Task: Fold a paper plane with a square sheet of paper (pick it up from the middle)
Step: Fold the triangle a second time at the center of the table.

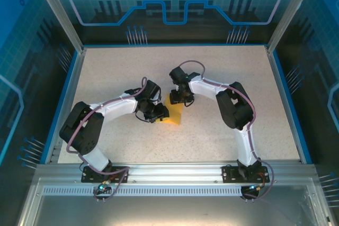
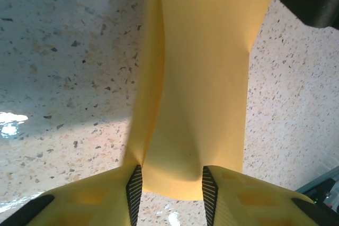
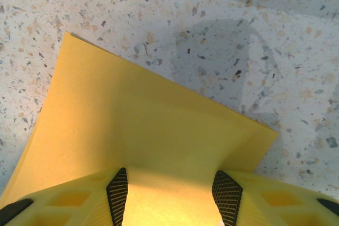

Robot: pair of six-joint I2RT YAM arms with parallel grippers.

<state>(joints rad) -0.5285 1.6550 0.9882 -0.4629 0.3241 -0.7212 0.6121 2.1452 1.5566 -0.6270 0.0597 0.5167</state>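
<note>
Your left arm (image 1: 114,107) and right arm (image 1: 209,86) wore white wraps, black joints, purple cables; left claw (image 2: 169,183) and right claw (image 3: 172,189) had yellow fingers (image 2: 79,199), black ribbed pads (image 2: 134,191).

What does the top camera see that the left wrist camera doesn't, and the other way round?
Top camera, not the left wrist one: both whole arms, the right gripper at the far end of the paper, and the whole table with its blue rim.

Left wrist camera, not the top one: a close look at yellow fingers with ribbed black pads, the paper bulging between them.

Both: the orange-yellow paper, the left gripper and the speckled table.
</note>
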